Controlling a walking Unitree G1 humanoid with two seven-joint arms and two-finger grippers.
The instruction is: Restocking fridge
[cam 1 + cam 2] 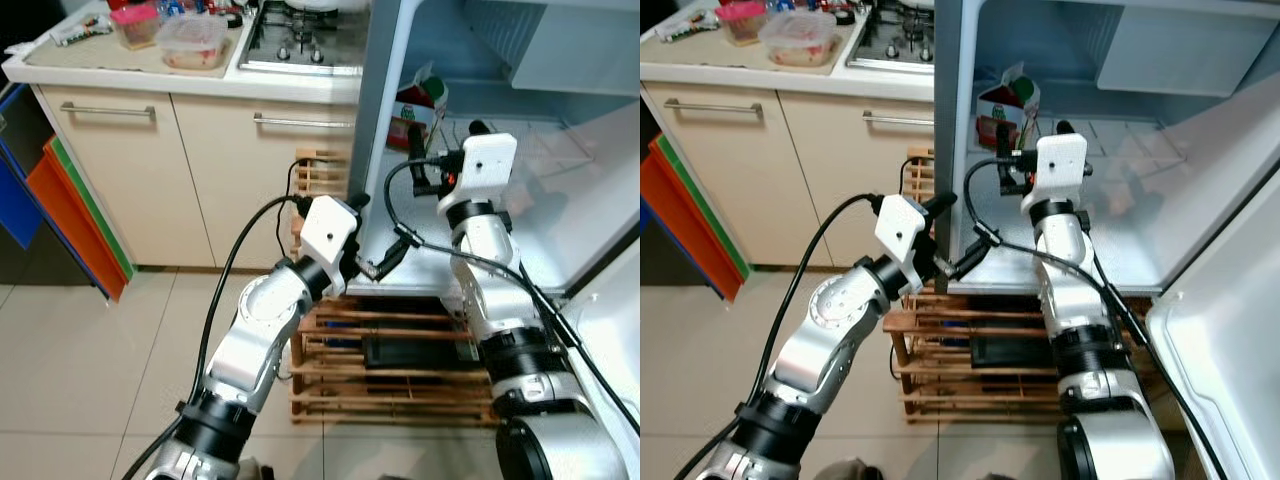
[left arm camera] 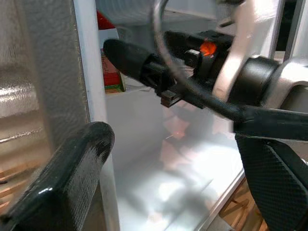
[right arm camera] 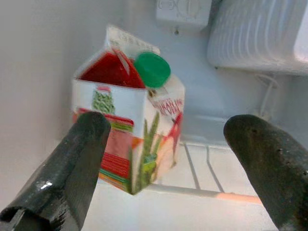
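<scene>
A red, white and green carton (image 3: 130, 110) with a green cap stands upright at the back left of the open fridge's shelf (image 1: 540, 230). My right gripper (image 3: 171, 127) is inside the fridge, open, with the carton just ahead of its fingers and apart from them. In the left eye view this gripper (image 1: 440, 145) sits beside the carton (image 1: 420, 105). My left gripper (image 1: 380, 225) is open with nothing in it, at the front left edge of the fridge, low by the shelf lip. The left wrist view shows only its left finger by the front edge of the fridge's side wall.
The fridge door (image 1: 615, 330) hangs open at the right. A wooden rack (image 1: 400, 380) stands under the fridge. To the left are cabinets, a counter with a hob (image 1: 300, 40) and a plastic food box (image 1: 195, 40). Coloured panels (image 1: 70, 220) lean at the far left.
</scene>
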